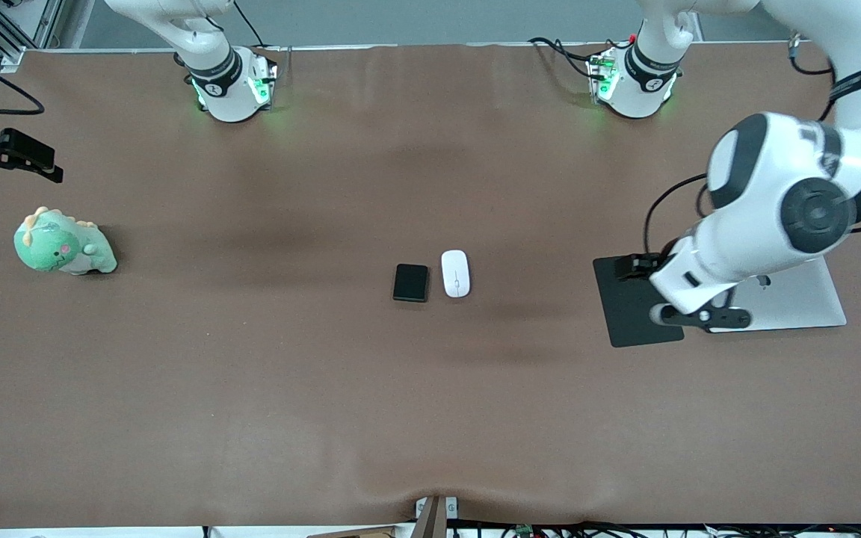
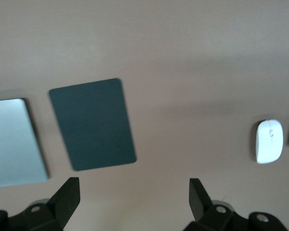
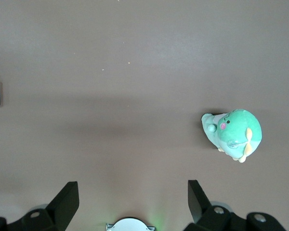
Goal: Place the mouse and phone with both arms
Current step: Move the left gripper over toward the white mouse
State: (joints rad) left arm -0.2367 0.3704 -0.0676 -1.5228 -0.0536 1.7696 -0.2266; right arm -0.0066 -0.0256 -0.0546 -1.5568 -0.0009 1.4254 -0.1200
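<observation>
Nothing of the task appears done yet. The mouse (image 1: 455, 273) and the phone (image 1: 410, 282) lie side by side, just apart, near the middle of the table (image 1: 251, 388); neither is touched by any arm. Taking the table centre as the dial in the front view, the pair sits almost on the hub, the phone at the mouse's 9 o'clock.

The left gripper (image 2: 135, 199) hangs over the black mouse pad (image 1: 636, 302) at about 3 o'clock, jaws spread wide and empty; its wrist view shows the pad, the silver laptop (image 1: 797, 299) beside it, and the mouse well off. The right gripper (image 3: 133, 199) sits high at the 9 to 10 o'clock edge, also parted wide with nothing between the fingers, over bare cloth near a green plush dinosaur (image 1: 63, 243).

In my judgement both picks and both placements remain.

Surface: a brown cloth cover, slightly rippled along the edge nearest the front camera. Cables run by the arm bases at 12 o'clock; framing shows in the 10 o'clock corner.
</observation>
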